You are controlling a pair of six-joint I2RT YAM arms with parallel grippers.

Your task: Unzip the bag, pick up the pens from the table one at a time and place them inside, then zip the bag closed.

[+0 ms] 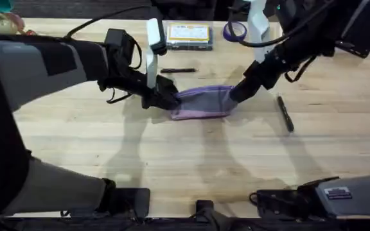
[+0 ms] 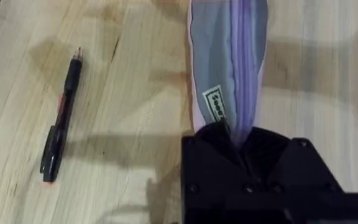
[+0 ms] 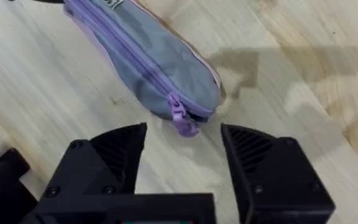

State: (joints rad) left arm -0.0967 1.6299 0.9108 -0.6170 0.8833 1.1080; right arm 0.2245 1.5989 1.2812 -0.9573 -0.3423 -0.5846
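Lilac-grey bag [image 1: 201, 102] lies mid-surface, left tool [image 2: 238, 140] clamped on one end, right tool [image 3: 184, 152] wide open around the zipper pull [image 3: 180, 117], and closing off-centre could pinch fabric and miss that tiny tab.

Lilac-grey bag [image 1: 203, 102] lies zipped, apparently fully; black pens [image 1: 285, 113] flank it.

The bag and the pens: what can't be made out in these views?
- Bag: left wrist view, the end inside the left tool is hidden by its black body.
- Label on the bag: print too small to read.
- Pen right of the bag, overhead: too small for detail.
- Zipper pull: right wrist view shows it between the right tool's open fingers; contact unclear.
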